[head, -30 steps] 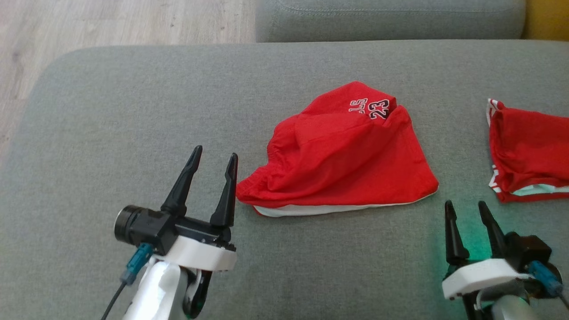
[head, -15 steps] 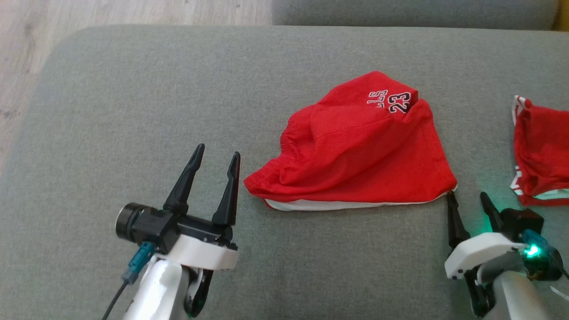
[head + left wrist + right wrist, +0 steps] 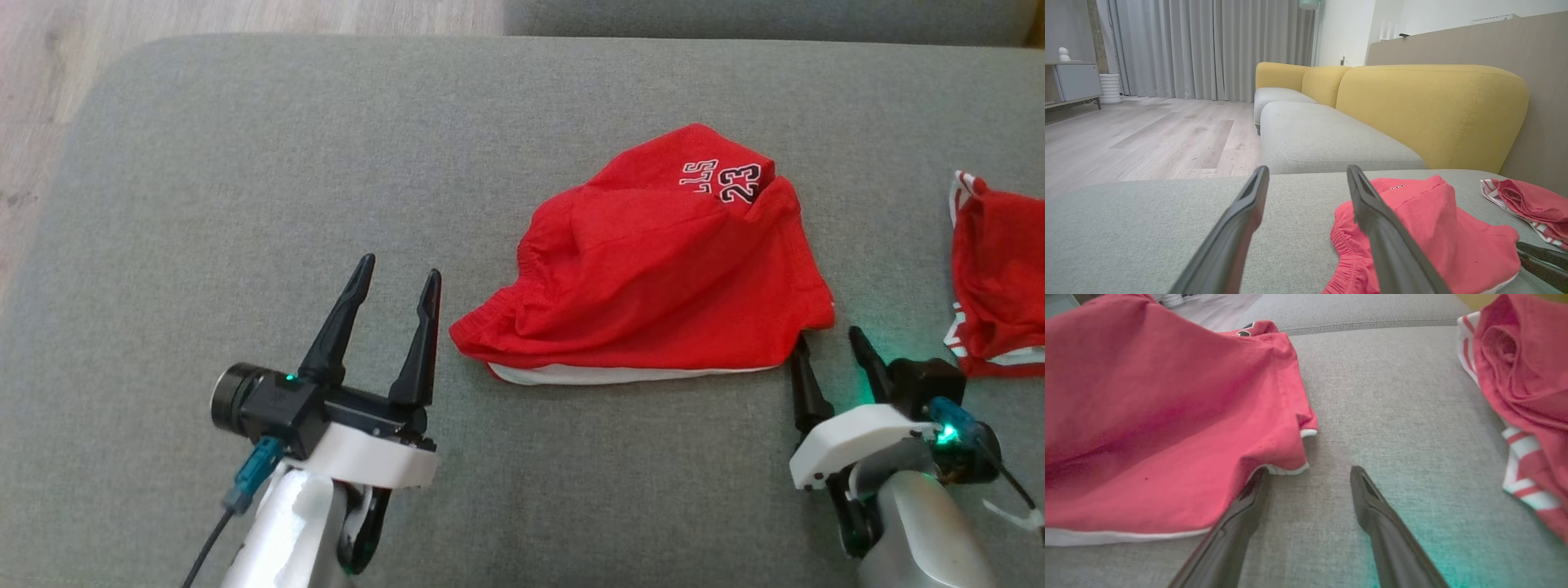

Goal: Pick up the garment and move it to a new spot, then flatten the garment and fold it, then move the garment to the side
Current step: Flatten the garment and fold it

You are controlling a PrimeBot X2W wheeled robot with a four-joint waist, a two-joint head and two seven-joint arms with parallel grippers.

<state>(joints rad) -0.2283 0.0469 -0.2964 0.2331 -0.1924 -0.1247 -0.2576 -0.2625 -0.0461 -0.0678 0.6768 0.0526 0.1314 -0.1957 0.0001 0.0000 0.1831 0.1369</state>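
Note:
The garment (image 3: 653, 278), red shorts with a white hem and a "23" print, lies crumpled on the grey cushion (image 3: 204, 163). My left gripper (image 3: 400, 265) stands open just left of the waistband end, apart from it; in the left wrist view the garment (image 3: 1425, 228) lies right of the open left gripper (image 3: 1306, 169). My right gripper (image 3: 829, 335) is open at the garment's near right corner. In the right wrist view the right gripper (image 3: 1310, 469) has its left fingertip at the white hem of the garment (image 3: 1147, 416), and nothing is between the fingers.
A second red garment with white stripes (image 3: 1000, 286) lies at the cushion's right edge, also close on the right in the right wrist view (image 3: 1523, 375). Wood floor (image 3: 49, 65) lies beyond the cushion's left edge. A yellow sofa back (image 3: 1433, 110) rises behind.
The head camera has shifted. My right gripper has moved forward and left up to the garment's right corner, whose hem has bunched slightly. The left gripper has stayed put.

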